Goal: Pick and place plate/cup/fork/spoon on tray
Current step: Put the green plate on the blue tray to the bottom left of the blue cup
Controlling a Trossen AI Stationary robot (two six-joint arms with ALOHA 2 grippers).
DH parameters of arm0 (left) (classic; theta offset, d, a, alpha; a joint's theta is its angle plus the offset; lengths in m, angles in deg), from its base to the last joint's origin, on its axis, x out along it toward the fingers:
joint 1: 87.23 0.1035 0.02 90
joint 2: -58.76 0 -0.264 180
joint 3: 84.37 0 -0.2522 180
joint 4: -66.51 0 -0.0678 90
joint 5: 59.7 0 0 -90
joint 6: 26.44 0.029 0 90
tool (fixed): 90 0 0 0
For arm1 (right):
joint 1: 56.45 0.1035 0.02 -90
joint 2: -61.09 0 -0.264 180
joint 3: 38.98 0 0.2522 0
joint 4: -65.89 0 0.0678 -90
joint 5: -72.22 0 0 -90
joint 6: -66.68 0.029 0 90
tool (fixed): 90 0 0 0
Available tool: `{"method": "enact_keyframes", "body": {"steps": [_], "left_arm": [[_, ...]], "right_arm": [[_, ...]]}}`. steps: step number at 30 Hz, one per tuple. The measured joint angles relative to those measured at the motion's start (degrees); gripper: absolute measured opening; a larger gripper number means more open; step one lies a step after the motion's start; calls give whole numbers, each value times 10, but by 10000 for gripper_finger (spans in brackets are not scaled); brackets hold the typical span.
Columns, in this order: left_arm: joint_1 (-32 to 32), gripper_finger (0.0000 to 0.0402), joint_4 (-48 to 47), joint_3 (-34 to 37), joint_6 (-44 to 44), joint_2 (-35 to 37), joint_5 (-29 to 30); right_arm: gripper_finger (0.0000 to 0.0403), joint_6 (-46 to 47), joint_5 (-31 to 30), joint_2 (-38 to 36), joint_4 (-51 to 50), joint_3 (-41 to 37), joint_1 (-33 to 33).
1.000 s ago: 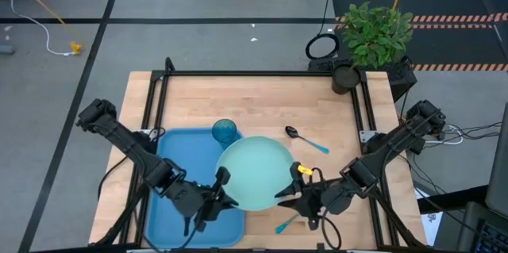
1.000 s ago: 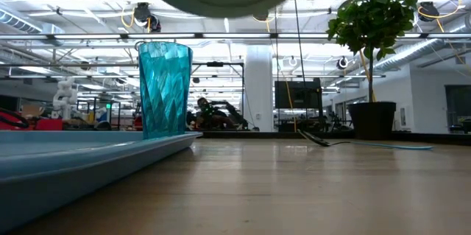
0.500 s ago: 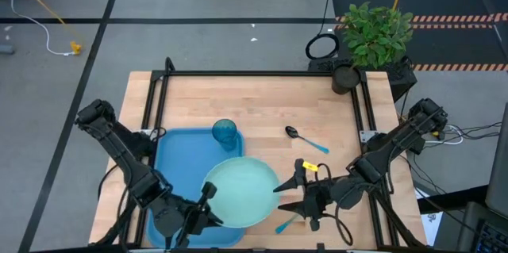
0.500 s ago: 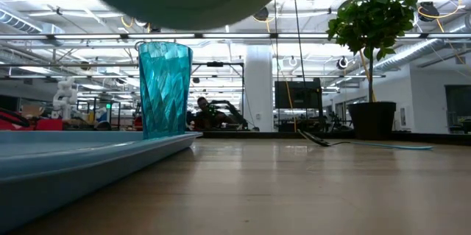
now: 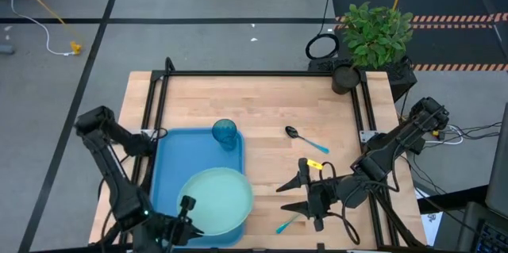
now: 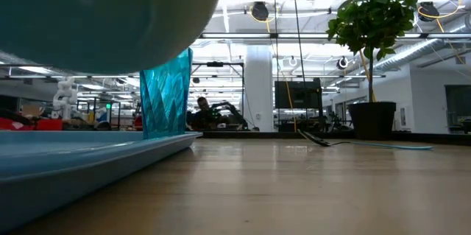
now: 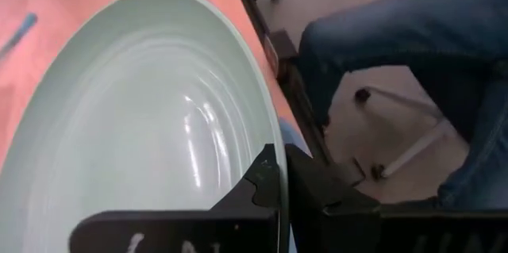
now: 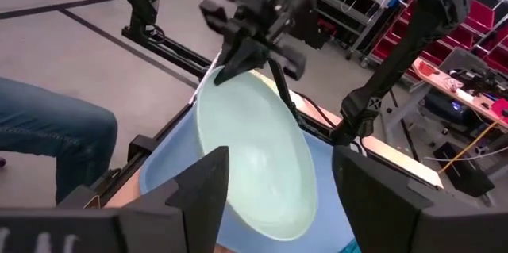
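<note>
Okay, plate (image 5: 216,201) has shifted a long way in the last second: it was hanging beyond the tray's right edge between both arms, now it's over the tray (image 5: 181,156), at the end nearest the arm bases. My left gripper (image 5: 184,220) is clamped on the plate's rim, fingers (image 7: 270,175) pinched either side of the edge in the wrist view. Right gripper (image 5: 297,196) has let go and sits off the tray's right side, fingers spread wide, nothing in them. From the low view the plate is still airborne above the tray, so I judge placement is close but not done. Plate looks pale mint, glossy, shallow with concentric rings, tilted. Cup (image 5: 225,132) stands on the tray's far corner. Spoon (image 5: 302,137) and fork (image 5: 286,223) lie on the table right of the tray, still to go.
</note>
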Motion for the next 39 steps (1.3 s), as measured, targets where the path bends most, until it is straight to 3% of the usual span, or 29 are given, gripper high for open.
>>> {"method": "enact_keyframes", "body": {"steps": [17, 39], "left_arm": [[-12, 6, -148, 0, -141, -98, 13], [10, 23, -147, 50, -145, -126, 14]], "right_arm": [[215, -4, 0, 0, 0, 0, 0], [215, -4, 0, 0, 0, 0, 0]]}}
